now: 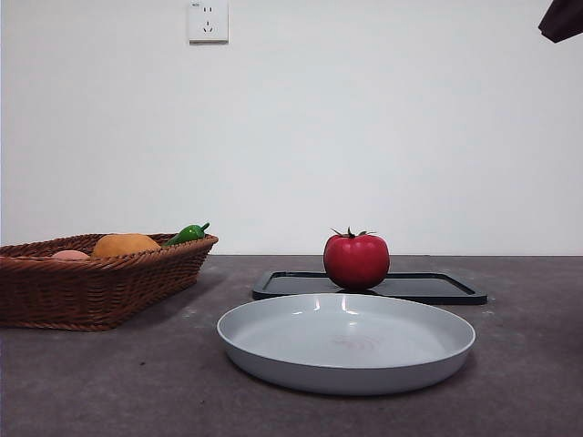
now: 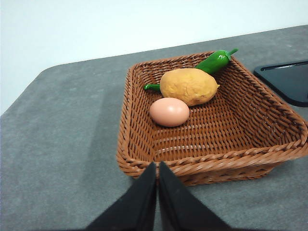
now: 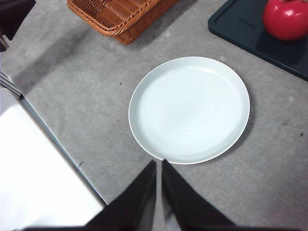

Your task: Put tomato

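The red tomato (image 1: 356,260) with its green calyx stands on a black tray (image 1: 428,289) behind the pale grey plate (image 1: 346,341). The right wrist view shows the tomato (image 3: 288,19) on the tray (image 3: 240,26) beyond the plate (image 3: 189,109). My right gripper (image 3: 159,166) hangs high to the right of the plate, shut and holding nothing. My left gripper (image 2: 158,168) hovers shut in front of the wicker basket (image 2: 144,144), also holding nothing. Only a dark arm tip (image 1: 563,18) shows at the front view's top right corner.
The wicker basket (image 1: 55,291) at the left holds an orange-yellow potato (image 2: 188,86), a pinkish egg (image 2: 169,111) and a green pepper (image 2: 214,60). A white surface (image 3: 38,168) borders the table's edge in the right wrist view. A wall socket (image 1: 208,20) is on the back wall.
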{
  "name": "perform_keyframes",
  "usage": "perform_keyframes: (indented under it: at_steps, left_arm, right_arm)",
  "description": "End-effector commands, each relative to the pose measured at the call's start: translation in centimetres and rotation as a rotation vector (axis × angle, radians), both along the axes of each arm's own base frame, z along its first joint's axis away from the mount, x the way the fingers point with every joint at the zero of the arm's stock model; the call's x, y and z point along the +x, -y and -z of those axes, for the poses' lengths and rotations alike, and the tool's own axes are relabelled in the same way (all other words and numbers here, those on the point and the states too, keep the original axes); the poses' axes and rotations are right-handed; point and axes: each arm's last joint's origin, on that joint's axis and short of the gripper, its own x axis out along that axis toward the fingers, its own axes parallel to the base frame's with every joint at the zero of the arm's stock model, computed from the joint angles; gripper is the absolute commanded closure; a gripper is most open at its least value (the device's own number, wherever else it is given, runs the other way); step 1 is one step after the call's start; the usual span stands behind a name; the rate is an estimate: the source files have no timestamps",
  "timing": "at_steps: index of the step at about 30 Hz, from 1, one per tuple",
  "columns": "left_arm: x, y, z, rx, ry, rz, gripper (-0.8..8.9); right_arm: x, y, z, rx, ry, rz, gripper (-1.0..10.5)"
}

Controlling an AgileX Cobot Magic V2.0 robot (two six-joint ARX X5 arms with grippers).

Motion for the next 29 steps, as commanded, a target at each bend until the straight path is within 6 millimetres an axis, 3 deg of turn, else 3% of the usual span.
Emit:
perform_keyframes:
  at_steps: [1,7,10,16,20,29]
  left_arm:
    - [0.1,0.0,0.8,-0.011,-0.03,-0.007,8.06]
    - [0.1,0.0,0.8,-0.011,-0.03,-0.007,8.06]
    - [0.1,0.0,0.8,-0.011,-0.03,-0.007,8.06]
    - [0.1,0.0,0.8,-0.011,-0.03,-0.006,8.06]
    - [0.1,0.0,0.8,-0.011,-0.03,-0.006,8.06]
    - [0.1,0.0,0.8,-0.011,-0.03,-0.006,8.06]
  right_arm:
    - [0.1,-0.2,-0.2,0.008,0.004,-0.004,9.4]
    - [0.0,-0.1,-0.2,0.007,0.009,-0.009,9.4]
    - [-0.1,0.5,-0.8,-0.022,0.134,0.011,9.4]
    - [-0.4,3.0,-1.5,0.055,0.368,0.222,9.4]
    - [-0.6,4.5,0.5,0.069,0.509,0.367,9.4]
    - [-0.9,6.2,7.8,0.112,0.727,0.639,9.4]
